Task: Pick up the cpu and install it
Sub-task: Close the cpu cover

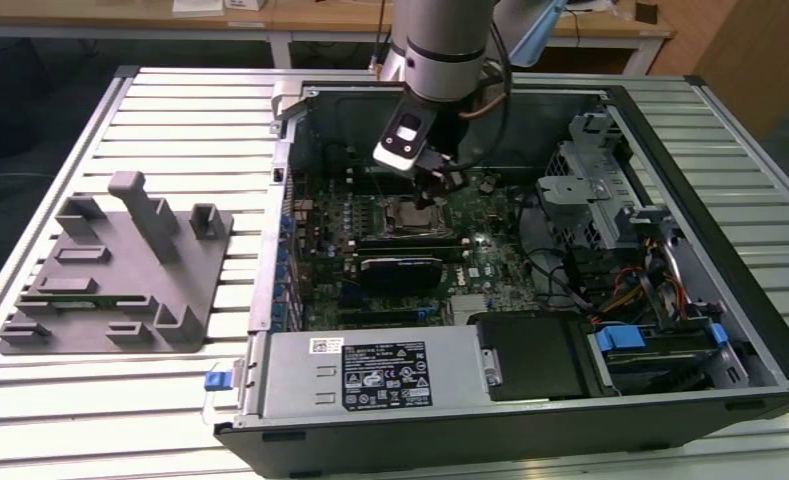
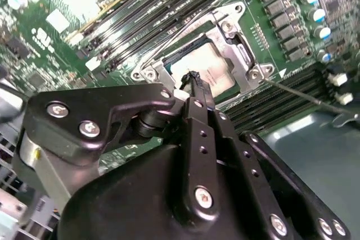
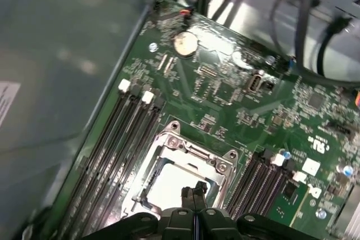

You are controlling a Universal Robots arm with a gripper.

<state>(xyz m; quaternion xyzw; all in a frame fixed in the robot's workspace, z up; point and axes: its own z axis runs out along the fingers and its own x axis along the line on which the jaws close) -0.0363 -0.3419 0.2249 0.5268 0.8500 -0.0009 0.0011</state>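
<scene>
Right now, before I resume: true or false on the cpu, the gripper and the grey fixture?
1. The cpu lies in the motherboard socket. True.
2. The gripper hangs over the grey fixture. False: it is over the socket, inside the computer case.
3. The gripper is wide open. False: it is shut, with its tip right at the cpu's top in both wrist views.
4. The grey fixture sits outside the case, at the exterior view's left. True.
</scene>
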